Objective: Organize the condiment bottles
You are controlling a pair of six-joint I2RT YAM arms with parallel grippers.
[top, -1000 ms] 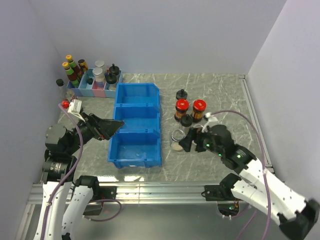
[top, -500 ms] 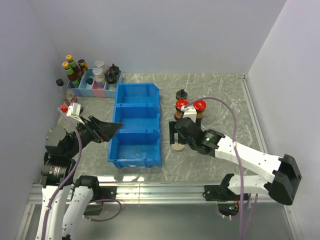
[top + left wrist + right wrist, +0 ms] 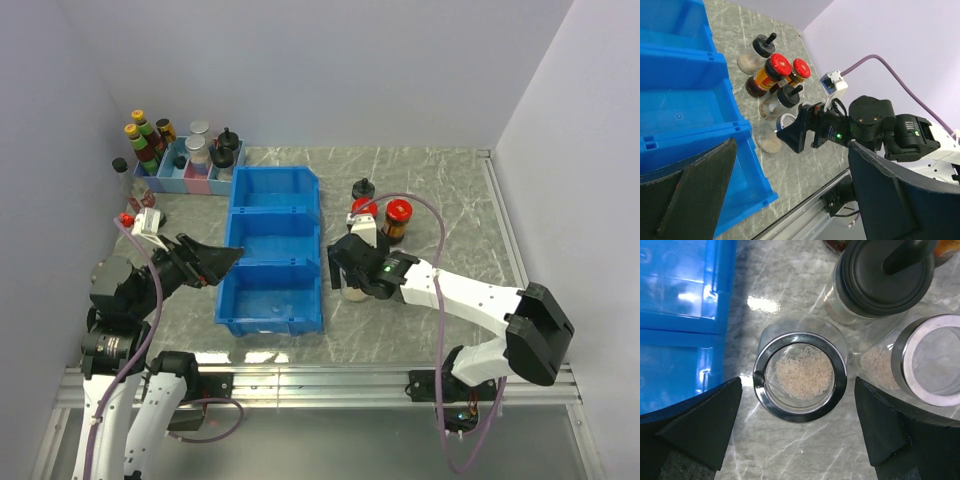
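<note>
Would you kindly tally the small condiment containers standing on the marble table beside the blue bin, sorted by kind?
Squat clear glass jars with silver lids: 2
Small black-capped shakers: 2
Dark jars with red lids: 2
Total: 6

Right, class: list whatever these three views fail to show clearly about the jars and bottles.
Top view: the right gripper hides most of the glass jars.
Right wrist view: the second jar's lid runs off the right edge.
Top view: the tray bottles' labels are too small to read.
</note>
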